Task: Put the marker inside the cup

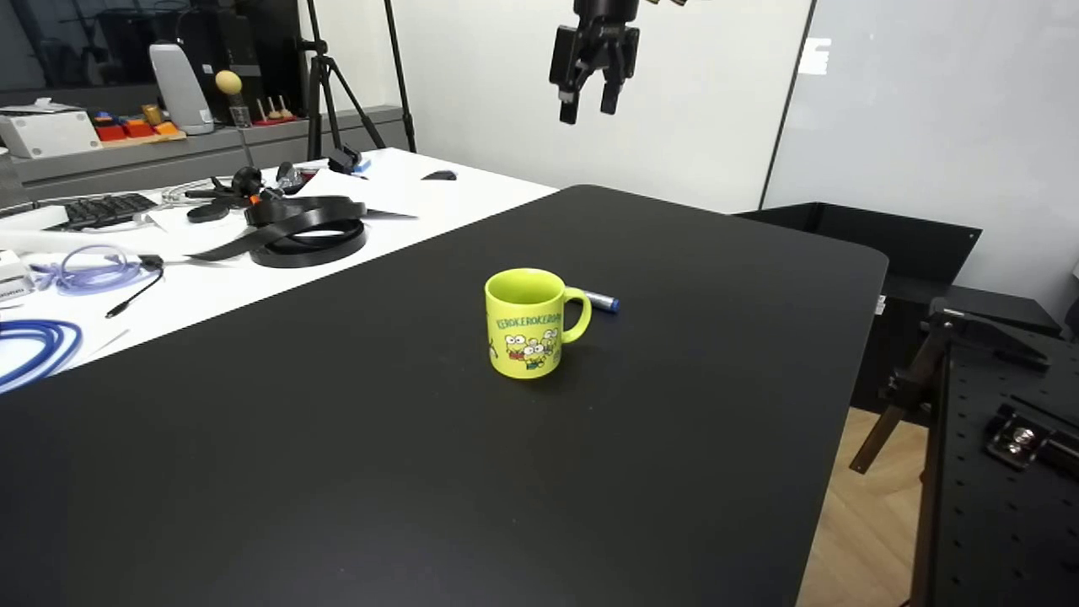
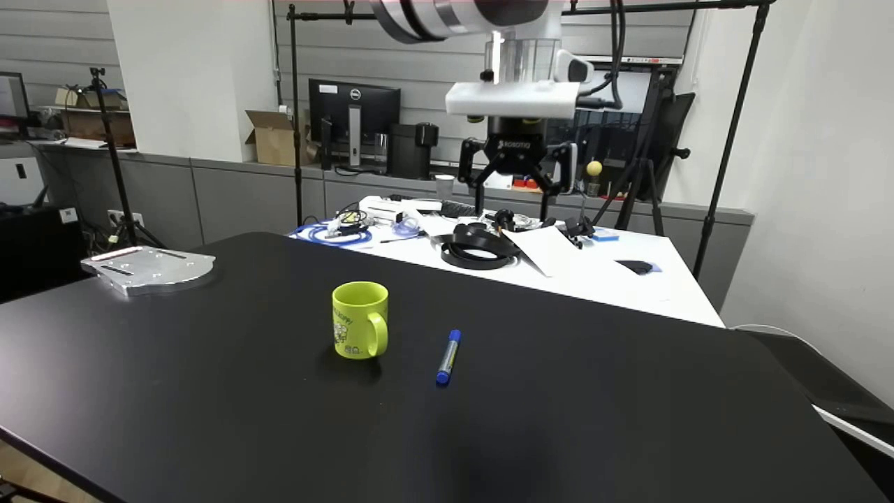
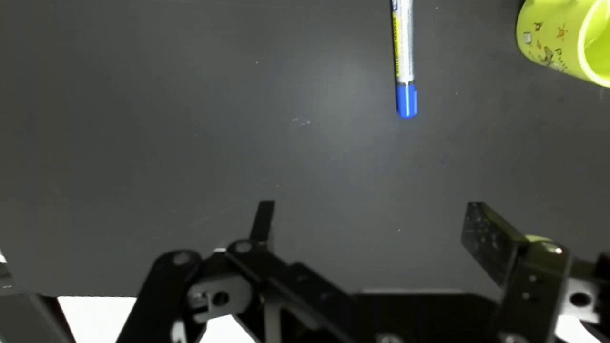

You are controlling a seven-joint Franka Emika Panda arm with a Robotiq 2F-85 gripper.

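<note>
Gripper (image 3: 371,219) up high, fingers spread wide, nothing held. Likely step: reach marker (image 3: 404,47). Finger gap runs roughly across barrel, so little wrist turn needed; center mid-barrel, descend till tips sit just off black table (image 3: 190,119), then pinch. Marker lies flat there, near upright cup (image 2: 355,323), not touching: silvery barrel, yellow strip, blue ends.

a robot arm (image 2: 503,15), tripod (image 1: 318,72), keyboard (image 1: 108,210) and monitor (image 2: 378,110) suggest a lab.

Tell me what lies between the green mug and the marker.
Just a bare stretch of black tabletop; an exterior view shows it between the mug and the marker.
</note>
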